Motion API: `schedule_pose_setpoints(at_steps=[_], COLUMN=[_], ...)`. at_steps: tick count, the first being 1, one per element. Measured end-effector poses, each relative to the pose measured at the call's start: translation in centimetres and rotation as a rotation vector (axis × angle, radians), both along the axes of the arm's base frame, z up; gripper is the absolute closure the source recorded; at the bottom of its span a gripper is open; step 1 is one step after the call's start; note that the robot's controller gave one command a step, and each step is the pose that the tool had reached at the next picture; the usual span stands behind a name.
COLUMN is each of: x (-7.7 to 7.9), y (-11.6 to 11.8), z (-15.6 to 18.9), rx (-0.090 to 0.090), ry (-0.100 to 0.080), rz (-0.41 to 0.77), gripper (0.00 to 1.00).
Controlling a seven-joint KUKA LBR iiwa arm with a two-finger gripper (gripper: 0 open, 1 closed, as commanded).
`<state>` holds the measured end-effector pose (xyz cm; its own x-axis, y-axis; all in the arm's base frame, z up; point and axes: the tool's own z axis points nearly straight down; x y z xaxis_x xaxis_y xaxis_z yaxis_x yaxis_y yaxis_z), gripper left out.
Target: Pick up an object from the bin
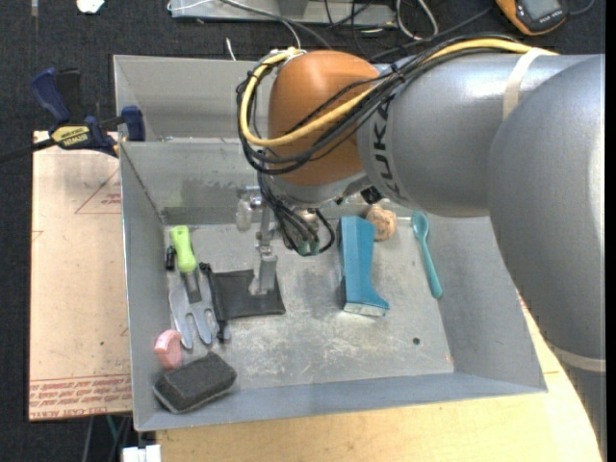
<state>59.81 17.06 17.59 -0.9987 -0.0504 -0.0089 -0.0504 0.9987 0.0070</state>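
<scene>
bin (385, 349) grey | block (357, 263) blue | spoon (426, 258) teal | sponge (195, 383) dark grey | plate (245, 295) black | handle (180, 248) green | cork (384, 222) tan

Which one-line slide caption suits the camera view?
Gripper over a flat black piece in the bin, blue block nearby.

— What is the bin (318, 349) made of?
— Grey metal, matt, with a floor scuffed pale. The gripper (265, 279) looks like dull bare metal too.
— And the flat black square (248, 296) just under the gripper?
— Matt and smooth. I can't tell whether it's rubber or plastic.
— To the gripper's right?
— A blue block (359, 263) of smooth plastic with a slight sheen, a glossy teal plastic spoon (426, 258), and a rough, cork-like lump (384, 222).
— Left?
— A green handle (180, 248) of smooth plastic and some shiny metal blades (192, 311). Further out is a dark grey sponge (194, 383), coarse and porous.
</scene>
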Motion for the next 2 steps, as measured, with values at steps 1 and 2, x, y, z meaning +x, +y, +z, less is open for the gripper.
schedule_pose_setpoints(at_steps=[1,2], x=[0.0,-1.9], y=[0.0,-5.3], z=[0.0,1.1], rx=[0.000,0.002], ry=[0.000,0.001], rz=[0.000,-0.066], gripper=[0.00,0.00])
